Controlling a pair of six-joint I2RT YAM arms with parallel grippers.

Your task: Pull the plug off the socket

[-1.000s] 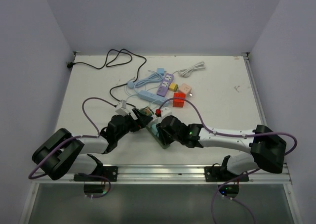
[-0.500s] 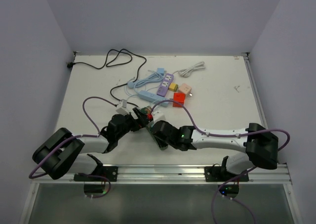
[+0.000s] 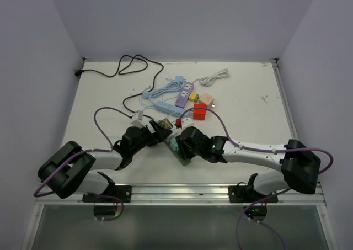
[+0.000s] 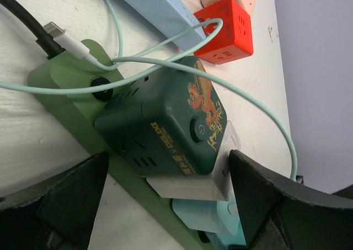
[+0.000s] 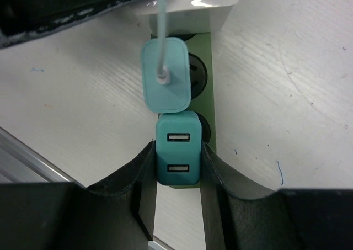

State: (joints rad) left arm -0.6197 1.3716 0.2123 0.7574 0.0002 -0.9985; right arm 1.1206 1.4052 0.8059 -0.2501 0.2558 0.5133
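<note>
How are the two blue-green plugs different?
The upper plug is paler and has a cable in it; the lower plug is darker with two empty USB ports. The right gripper clasps the lower plug, not the upper plug. Both sit in the green strip.

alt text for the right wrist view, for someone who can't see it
The right gripper clamps a teal two-port USB charger plugged into a green power strip on a white table. A paler teal plug with a cable sits in the next socket.
</note>
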